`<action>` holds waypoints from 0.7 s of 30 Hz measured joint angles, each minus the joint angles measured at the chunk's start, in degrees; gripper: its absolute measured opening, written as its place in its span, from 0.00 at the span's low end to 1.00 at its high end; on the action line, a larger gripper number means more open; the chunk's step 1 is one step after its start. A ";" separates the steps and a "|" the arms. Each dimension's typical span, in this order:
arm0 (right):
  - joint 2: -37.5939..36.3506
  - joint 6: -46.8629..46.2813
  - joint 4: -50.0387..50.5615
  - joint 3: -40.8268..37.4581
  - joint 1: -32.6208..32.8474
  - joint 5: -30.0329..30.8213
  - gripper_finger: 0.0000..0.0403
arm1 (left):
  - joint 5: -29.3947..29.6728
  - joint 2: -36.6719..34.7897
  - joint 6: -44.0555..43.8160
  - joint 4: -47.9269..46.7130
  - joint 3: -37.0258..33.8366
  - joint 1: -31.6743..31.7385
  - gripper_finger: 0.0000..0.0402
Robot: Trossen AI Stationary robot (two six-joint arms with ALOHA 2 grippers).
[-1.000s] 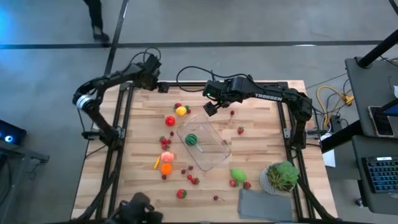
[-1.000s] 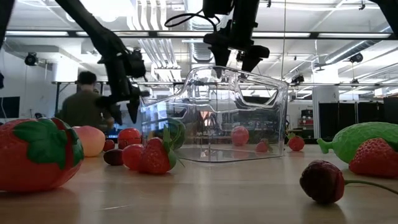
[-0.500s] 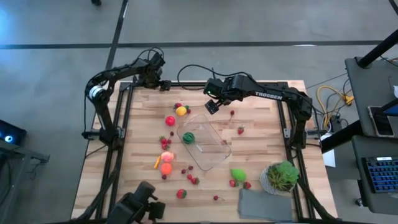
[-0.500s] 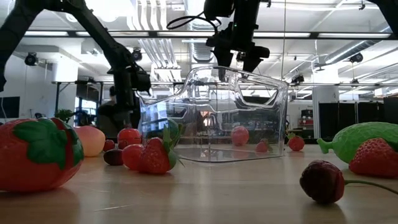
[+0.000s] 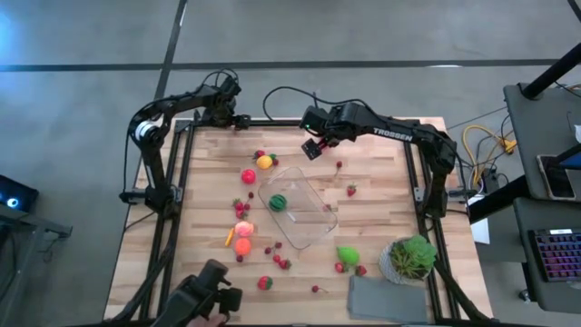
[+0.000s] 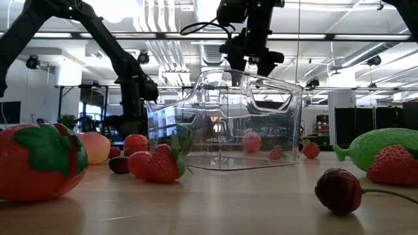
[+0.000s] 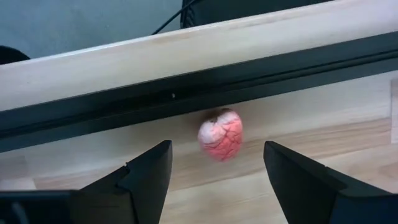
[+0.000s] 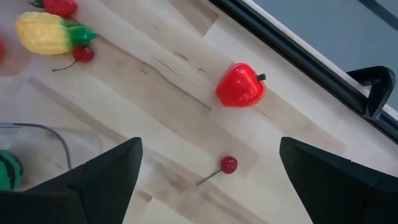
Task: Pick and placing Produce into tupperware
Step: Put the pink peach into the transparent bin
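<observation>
The clear tupperware stands mid-table with a toy watermelon inside. Produce lies around it: a yellow fruit, a peach, a green piece and strawberries. My left gripper is at the table's far-left corner, pointing down and open. A pink berry lies on the wood against the black rail, just ahead of its fingers and untouched. My right gripper hangs open above the tub's far end, over a cherry and a red fruit.
A black rail runs along the table's far edge, right behind the pink berry. A potted green plant and a flat grey cloth occupy the near right corner. A dark shape shows at the near left edge.
My left gripper has come down toward the table's far-left corner, staying open. My right gripper has shifted a little toward the far edge, still open. A person behind the table has walked out of the low view.
</observation>
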State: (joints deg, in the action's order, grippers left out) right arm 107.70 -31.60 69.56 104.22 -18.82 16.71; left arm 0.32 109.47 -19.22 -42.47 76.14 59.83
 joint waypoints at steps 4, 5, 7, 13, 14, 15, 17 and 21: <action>0.00 1.31 -0.03 0.00 -0.33 -0.02 0.92 | 0.02 1.60 -0.09 -0.07 0.12 0.00 0.53; 0.00 1.54 -0.02 0.00 -0.34 -0.02 0.92 | 0.01 1.89 -0.10 -0.02 0.13 0.00 0.51; 0.00 1.74 -0.01 0.00 -0.35 -0.02 0.92 | 0.06 2.04 -0.13 0.04 0.13 0.00 0.46; -0.03 1.89 0.01 0.00 -0.35 -0.03 0.92 | 0.62 2.20 -0.13 1.21 0.46 -0.01 0.35; -0.04 1.90 0.00 0.00 -0.35 -0.04 0.92 | 0.54 2.21 -0.08 2.13 0.86 -0.04 0.34; -0.04 2.02 0.02 0.00 -0.35 -0.04 0.92 | 0.63 2.20 0.00 2.71 1.13 -0.07 0.32; -0.04 2.24 0.03 0.00 -0.35 -0.07 0.92 | 0.82 2.13 0.00 3.08 1.18 -0.13 0.30; -0.04 2.30 0.13 0.00 -0.33 -0.09 0.92 | 0.97 2.13 -0.09 3.74 1.09 -0.28 0.27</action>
State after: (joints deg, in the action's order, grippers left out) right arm 107.66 -29.30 69.69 104.22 -19.16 16.62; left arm 1.29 111.59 -19.31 -38.73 77.23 59.55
